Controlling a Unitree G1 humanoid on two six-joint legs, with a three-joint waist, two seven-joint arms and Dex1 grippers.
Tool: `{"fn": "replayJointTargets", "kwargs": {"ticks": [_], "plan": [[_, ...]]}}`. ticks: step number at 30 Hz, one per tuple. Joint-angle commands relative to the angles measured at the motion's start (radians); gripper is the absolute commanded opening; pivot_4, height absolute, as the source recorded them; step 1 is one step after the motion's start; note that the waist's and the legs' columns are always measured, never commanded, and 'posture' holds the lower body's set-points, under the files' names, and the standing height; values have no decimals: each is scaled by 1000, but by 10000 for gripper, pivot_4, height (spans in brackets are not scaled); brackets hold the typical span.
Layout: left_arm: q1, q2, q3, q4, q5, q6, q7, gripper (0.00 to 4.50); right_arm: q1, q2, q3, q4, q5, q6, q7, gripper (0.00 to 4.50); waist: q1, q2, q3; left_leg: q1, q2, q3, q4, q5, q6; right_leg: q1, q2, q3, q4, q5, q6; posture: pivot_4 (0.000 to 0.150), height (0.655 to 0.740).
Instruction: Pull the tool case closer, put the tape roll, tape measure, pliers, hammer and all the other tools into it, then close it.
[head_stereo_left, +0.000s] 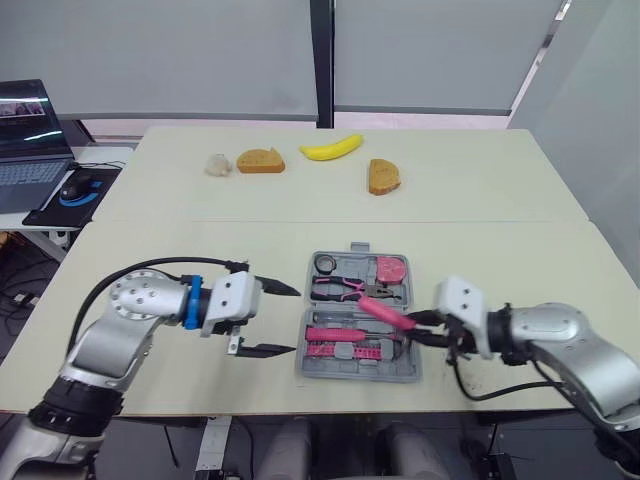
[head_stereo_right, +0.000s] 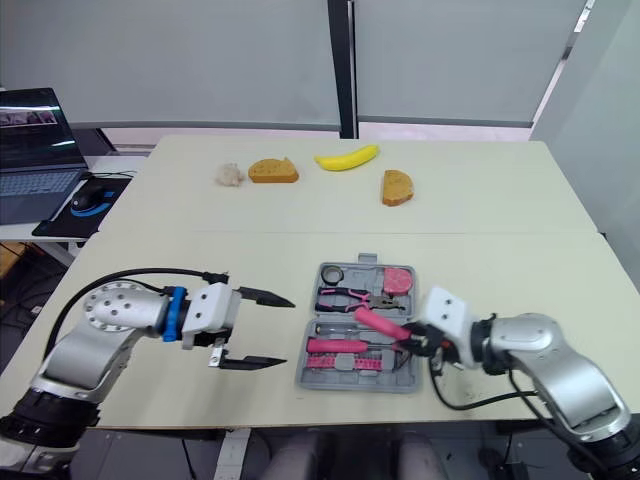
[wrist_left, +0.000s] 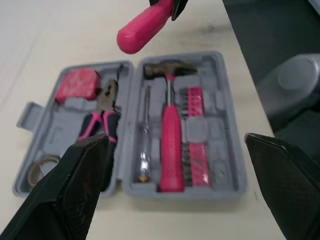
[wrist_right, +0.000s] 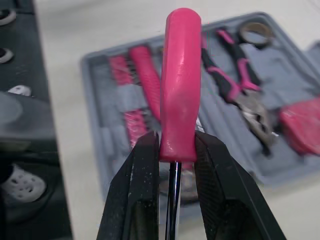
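The grey tool case (head_stereo_left: 402, 369) lies open near the table's front edge. It holds a tape roll (head_stereo_left: 325, 264), pink-handled pliers (head_stereo_left: 338, 290), a pink tape measure (head_stereo_left: 392, 268), a pink hammer (wrist_left: 171, 145) and a bit strip (wrist_left: 195, 155). My right gripper (head_stereo_left: 424, 327) is shut on a pink-handled screwdriver (head_stereo_left: 384, 312), held just above the case's right side. The screwdriver's handle (wrist_right: 179, 80) points over the case. My left gripper (head_stereo_left: 284, 320) is open, left of the case, with nothing between its fingers.
At the back of the table lie a banana (head_stereo_left: 332, 148), two bread pieces (head_stereo_left: 260, 160) (head_stereo_left: 383, 176) and a small white lump (head_stereo_left: 218, 164). A laptop (head_stereo_left: 30, 130) and mouse (head_stereo_left: 80, 185) sit on a side desk at the left.
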Motion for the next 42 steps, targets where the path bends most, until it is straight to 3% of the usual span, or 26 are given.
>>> {"fn": "replayJointTargets", "kwargs": {"ticks": [1, 6, 21, 42], "plan": [[24, 53, 50, -62, -59, -24, -81, 45000, -82, 46, 120, -88, -42, 112, -83, 6961, 1, 0, 0, 0, 0, 0, 0, 0, 0, 0, 0, 0, 0, 0, 0, 1500, 7400], [57, 92, 53, -85, -49, -50, -115, 45000, -187, 79, 293, -109, -99, 204, -134, 6961, 2, 0, 0, -1, 0, 0, 0, 0, 0, -1, 0, 0, 0, 0, 0, 1500, 7400], [175, 165, 100, -141, -52, -35, -124, 45000, -357, 125, 556, -36, -148, 311, -128, 6961, -10, 0, 0, -1, 0, 0, -1, 0, 0, -6, 1, 0, 1, 0, 0, 1500, 7400], [223, 177, 110, -215, -57, 14, -106, 45000, -403, 152, 648, 73, -229, 249, -107, 6961, -19, 0, 0, -1, 0, 0, -1, 0, 0, -8, 1, 0, 1, 0, 0, 1500, 7400]]}}
